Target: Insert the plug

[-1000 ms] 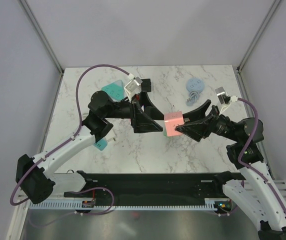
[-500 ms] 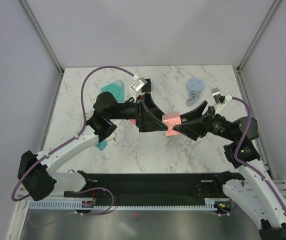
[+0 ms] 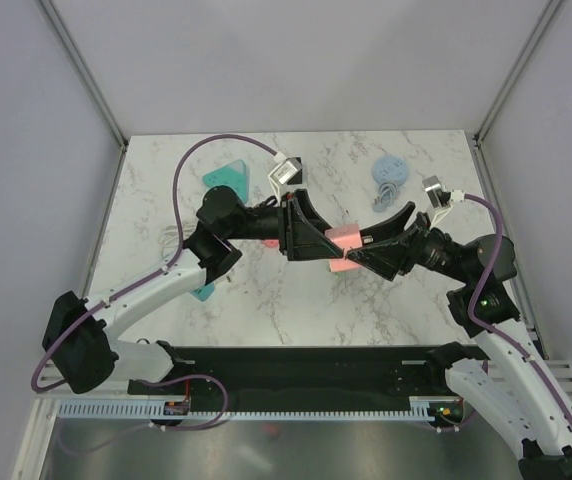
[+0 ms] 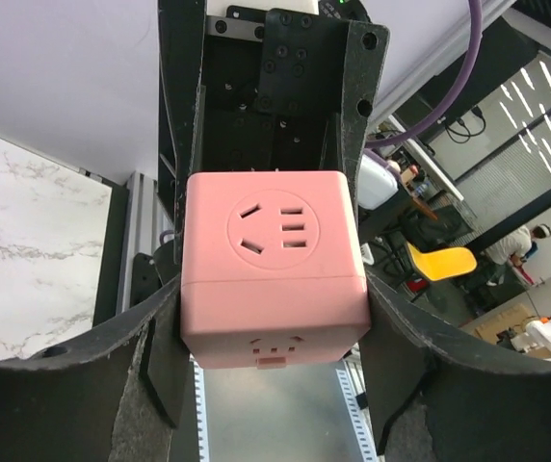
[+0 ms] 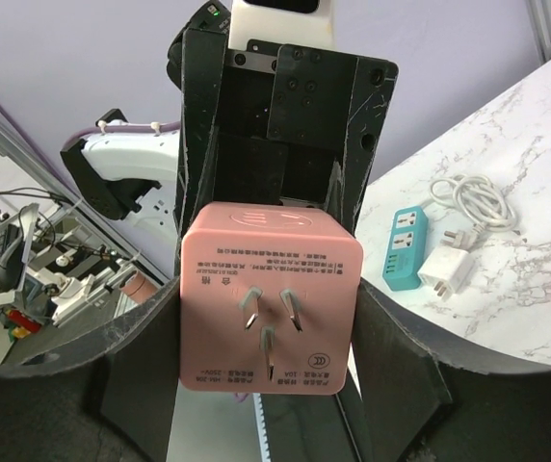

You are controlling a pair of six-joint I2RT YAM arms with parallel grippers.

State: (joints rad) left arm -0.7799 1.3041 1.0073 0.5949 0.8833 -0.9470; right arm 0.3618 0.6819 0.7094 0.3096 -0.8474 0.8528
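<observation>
A pink cube plug [image 3: 343,238] hangs in the air above the middle of the table, gripped from both sides. My right gripper [image 3: 356,250] is shut on it from the right, and my left gripper [image 3: 328,247] has its jaws pressed on it from the left. In the left wrist view the plug's socket face [image 4: 274,231] points at the camera, between my left gripper's [image 4: 274,298] jaws. The right wrist view shows its three metal prongs [image 5: 271,322] inside my right gripper [image 5: 268,298]. A teal power strip [image 5: 406,245] lies on the marble.
A white charger [image 5: 446,272] and a coiled white cable [image 5: 473,197] lie by the strip. A teal triangular piece [image 3: 228,178] sits at the back left, and a blue object [image 3: 391,175] at the back right. The left arm covers most of the strip from above.
My left gripper has moved right onto the pink plug and its jaws have narrowed onto the plug's sides. The right gripper has kept its hold and barely moved.
</observation>
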